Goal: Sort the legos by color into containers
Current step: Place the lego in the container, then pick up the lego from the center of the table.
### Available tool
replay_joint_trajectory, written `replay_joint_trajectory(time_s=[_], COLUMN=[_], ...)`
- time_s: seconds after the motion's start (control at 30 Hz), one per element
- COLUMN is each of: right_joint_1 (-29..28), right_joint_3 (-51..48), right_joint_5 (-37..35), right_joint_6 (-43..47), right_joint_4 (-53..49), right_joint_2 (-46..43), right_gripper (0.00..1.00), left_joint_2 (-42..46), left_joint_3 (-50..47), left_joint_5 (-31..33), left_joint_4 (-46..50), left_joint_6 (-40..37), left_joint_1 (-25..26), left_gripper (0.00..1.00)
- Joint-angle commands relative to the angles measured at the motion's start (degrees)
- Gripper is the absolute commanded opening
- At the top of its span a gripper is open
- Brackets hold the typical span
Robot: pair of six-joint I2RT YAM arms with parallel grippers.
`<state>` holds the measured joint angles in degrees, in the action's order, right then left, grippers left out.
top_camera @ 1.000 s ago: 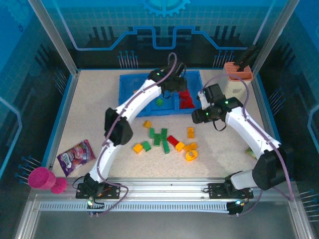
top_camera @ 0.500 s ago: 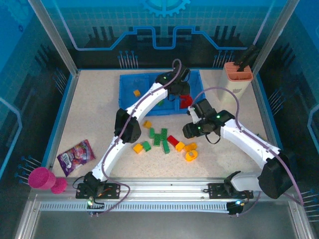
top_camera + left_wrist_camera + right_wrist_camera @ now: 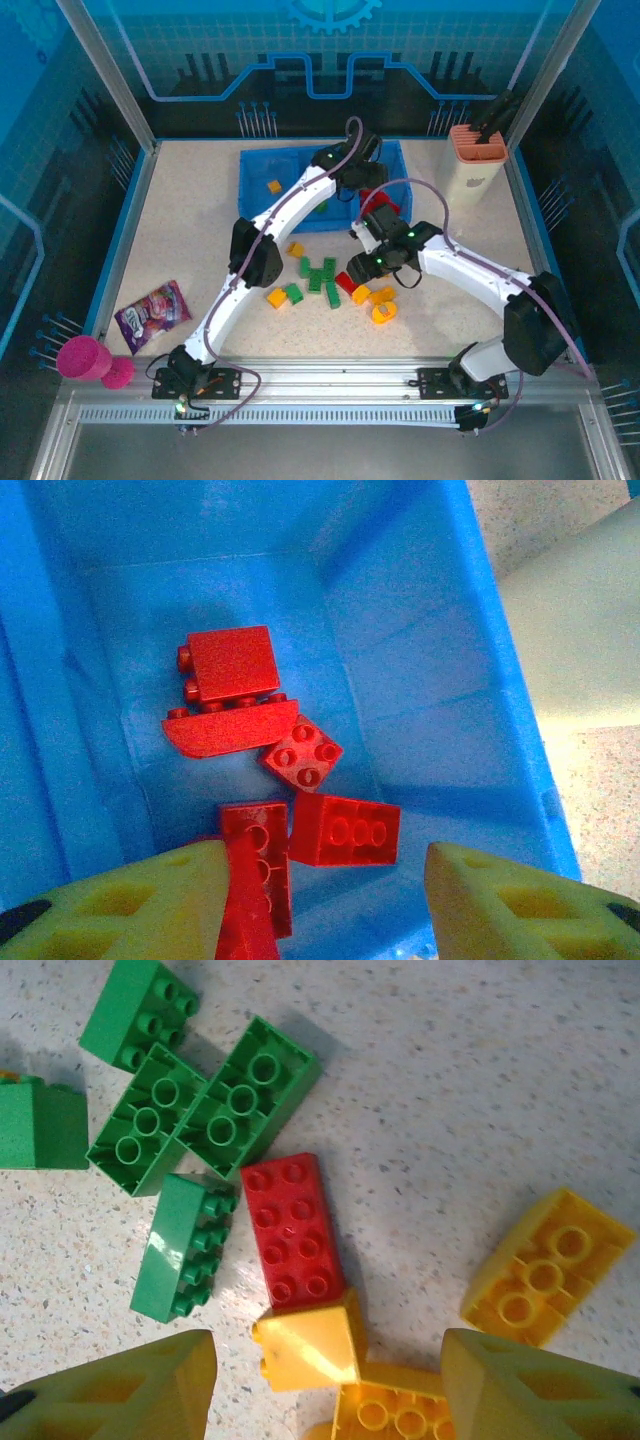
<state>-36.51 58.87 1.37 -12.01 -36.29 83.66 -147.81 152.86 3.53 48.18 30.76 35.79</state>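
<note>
The blue tray stands at the back of the table. My left gripper hangs open over its right container, where several red legos lie. One long red brick leans beside the left finger. In the top view an orange-yellow brick lies in the left container. My right gripper is open low over the loose pile, a yellow brick and a red brick between its fingers. Green legos lie beyond them. From above, the right gripper is at the pile's right side.
A snack packet and a pink cup sit at the near left. A cream holder with an orange top stands at the back right. More yellow legos lie near the front of the pile.
My left gripper has opened over the right container, and a red brick now rests beside its finger. The right arm has swung left and nearer, down over the pile.
</note>
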Motion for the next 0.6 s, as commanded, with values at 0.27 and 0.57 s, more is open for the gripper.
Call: replay_joint_trajectory(time_s=[0.27, 0.57], right_joint_1=[-4.20, -5.87], right_joint_3=[4.12, 5.99], right_joint_5=[2.59, -0.92], right_joint_6=[8.59, 8.94], right_joint_4=[4.38, 3.69], right_joint_2=[10.48, 18.15], right_gripper=[0.63, 0.62], left_joint_2=[22.97, 46.86], left_joint_3=[-3.57, -31.50], left_joint_5=[1.59, 6.80], left_joint_4=[3.90, -0.05], left_joint_6=[-8.44, -11.72], left_joint_1=[-1.07, -5.56], left_gripper=[0.60, 0.64])
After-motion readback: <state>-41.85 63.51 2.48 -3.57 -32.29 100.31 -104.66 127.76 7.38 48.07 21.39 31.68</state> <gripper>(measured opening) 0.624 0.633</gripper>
